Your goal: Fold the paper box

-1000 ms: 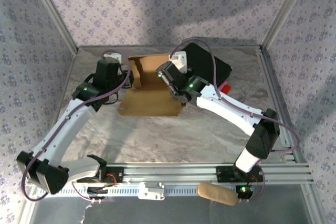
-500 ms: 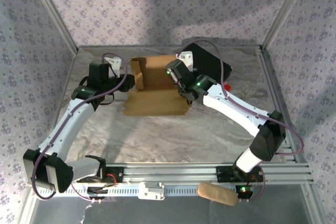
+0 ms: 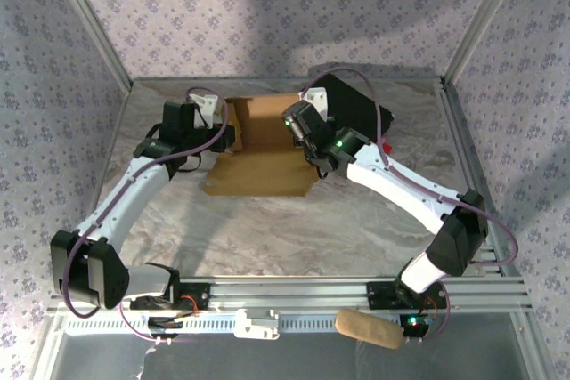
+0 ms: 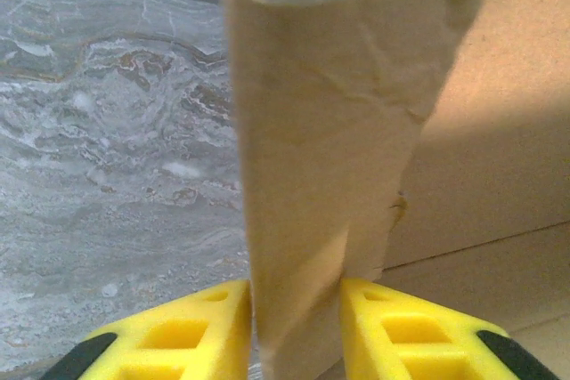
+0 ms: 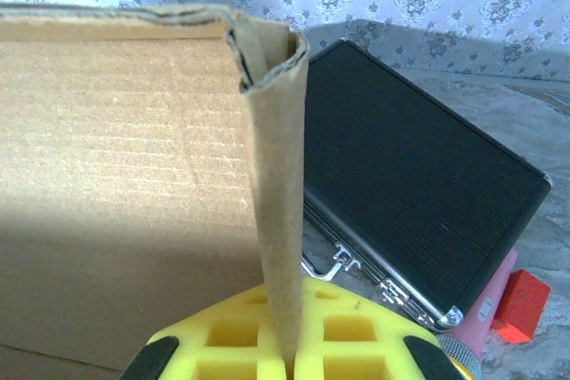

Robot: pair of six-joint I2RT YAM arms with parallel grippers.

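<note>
Toward the far middle of the marbled table (image 3: 267,229) sits the paper box (image 3: 263,171), a tan cardboard sheet only partly shaped. Its near panel lies flat on the surface, while the far portion has card lifted up, with a flap raised at each side. Just beyond its far right corner lies a black case (image 3: 361,109) with metal latches, close to the cardboard but apparently no part of the work. The left gripper (image 4: 298,313) reaches in from the left with its yellow pads on either side of the upright left flap, not yet pressed to its faces. It looks to be closing on that flap, not yet grasping it. The right gripper (image 5: 289,335) is clenched on the right flap, a thin doubled strip of card standing straight up from between its pads. A small red block (image 5: 521,304) lies by the case's near right corner. By my reckoning the job is about midway: both side flaps are up but only the right one is held, and nothing looks tucked or locked, and the flat near panel has yet to be raised and closed.
</note>
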